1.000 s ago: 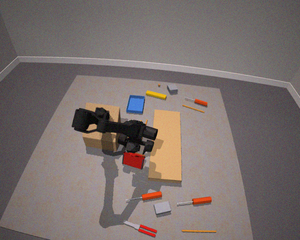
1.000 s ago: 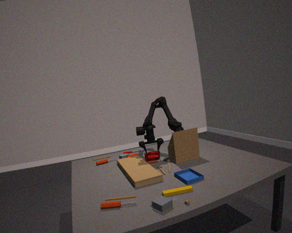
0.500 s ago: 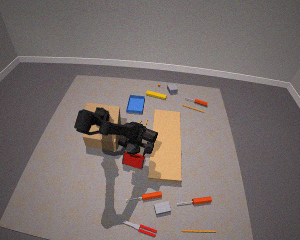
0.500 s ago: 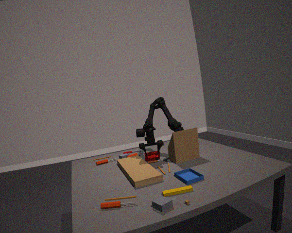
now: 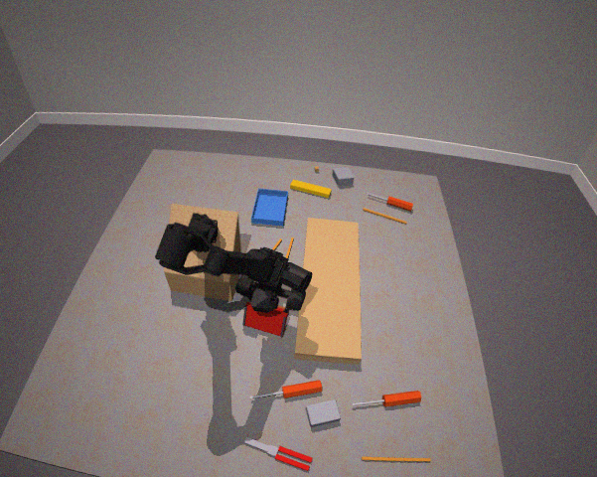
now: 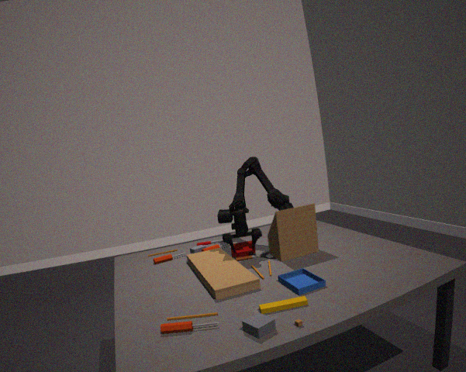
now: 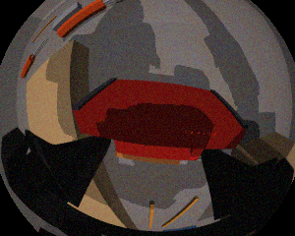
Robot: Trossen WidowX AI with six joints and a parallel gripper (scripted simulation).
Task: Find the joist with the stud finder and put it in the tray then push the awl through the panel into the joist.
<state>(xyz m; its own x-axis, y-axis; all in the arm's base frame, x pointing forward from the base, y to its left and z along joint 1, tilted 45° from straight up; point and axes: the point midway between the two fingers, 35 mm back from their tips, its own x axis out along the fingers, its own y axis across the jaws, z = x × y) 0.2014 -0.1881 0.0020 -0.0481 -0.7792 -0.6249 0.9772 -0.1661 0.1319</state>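
The red stud finder [image 5: 264, 322] [image 6: 242, 249] [image 7: 161, 121] lies on the mat just left of the tan floor panel [image 5: 334, 287] [image 6: 222, 278] [image 7: 45, 112]. My gripper [image 5: 276, 306] [image 6: 242, 242] [image 7: 157, 144] is open and points down, with one finger on each side of the stud finder and nothing gripped. The blue tray [image 5: 270, 191] [image 6: 311, 290] stands empty beyond the panel's far left corner. Three orange-handled tools with metal shafts [image 5: 301, 389] [image 5: 400, 397] [image 5: 398, 203] lie on the mat; I cannot tell which is the awl.
A tan wedge-shaped box [image 5: 206, 246] [image 6: 295, 232] stands by the arm's base. A yellow bar [image 5: 310, 188] [image 6: 283, 304], grey blocks [image 5: 323, 411] [image 5: 343, 175], red-handled pliers [image 5: 288, 454] and thin orange sticks [image 5: 395, 458] lie around the panel.
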